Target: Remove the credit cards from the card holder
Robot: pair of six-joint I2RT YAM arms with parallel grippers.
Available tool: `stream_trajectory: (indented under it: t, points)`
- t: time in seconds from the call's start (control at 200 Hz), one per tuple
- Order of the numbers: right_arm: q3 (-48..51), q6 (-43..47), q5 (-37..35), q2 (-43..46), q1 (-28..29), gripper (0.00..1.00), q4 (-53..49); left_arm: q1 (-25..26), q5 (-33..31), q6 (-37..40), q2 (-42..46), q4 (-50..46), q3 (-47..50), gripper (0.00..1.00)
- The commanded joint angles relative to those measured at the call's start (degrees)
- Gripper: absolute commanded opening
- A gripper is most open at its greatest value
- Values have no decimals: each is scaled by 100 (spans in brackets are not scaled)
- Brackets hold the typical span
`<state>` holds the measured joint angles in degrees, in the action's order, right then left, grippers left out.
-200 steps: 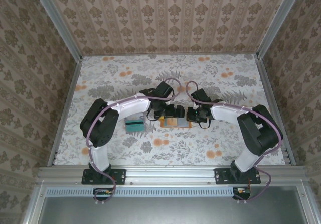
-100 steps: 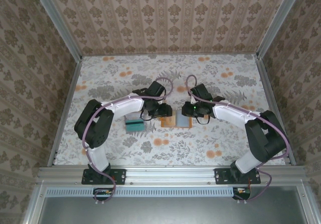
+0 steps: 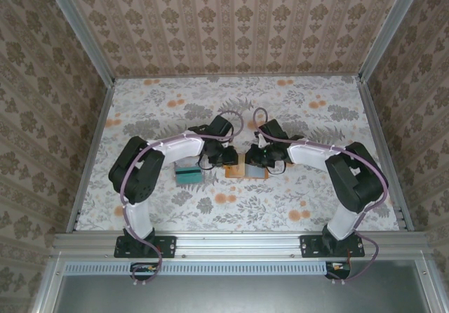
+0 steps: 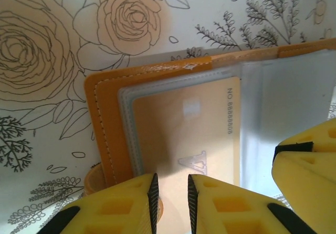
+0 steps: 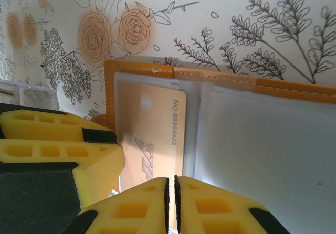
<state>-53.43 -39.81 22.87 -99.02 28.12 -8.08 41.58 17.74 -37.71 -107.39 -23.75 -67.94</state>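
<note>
Card holder [image 3: 247, 172] lies open on the table [image 3: 140, 116], beige card [image 4: 184, 134] in its sleeve; right gripper [image 5: 171, 182] is slightly open over it, left gripper [image 4: 171, 185] is nearly closed at the card's edge, can't tell if it's grabbing.

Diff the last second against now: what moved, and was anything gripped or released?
The left gripper drew back left, from the middle of the card holder to its left edge. Its jaws now stand at a slim gap over the beige card. The right gripper, slightly open, shifted left onto the holder. No visible grip or release. The holder and teal card stack stayed put.
</note>
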Motion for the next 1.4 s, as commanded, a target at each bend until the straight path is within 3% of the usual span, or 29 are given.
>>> stream_trajectory:
  t: [0.0, 0.855, 0.935, 1.075, 1.395]
  points:
    - [-128, -180, 210, -135, 9, 15, 102, -19, -34, -17, -132, -122, 11, 25]
    - [-130, -259, 428, -503, 19, 18, 145, 129, 63, -113, -212, -32, 42, 21]
    - [-117, -264, 437, -504, 19, 15, 149, 131, 59, -108, -212, -41, 35, 21]
    - [-87, -264, 429, -472, 9, 0, 142, 128, 21, -105, -203, -77, 32, 21]
    - [177, -193, 187, -99, -202, 0, -61, 1, -95, -104, -229, -233, 104, 15]
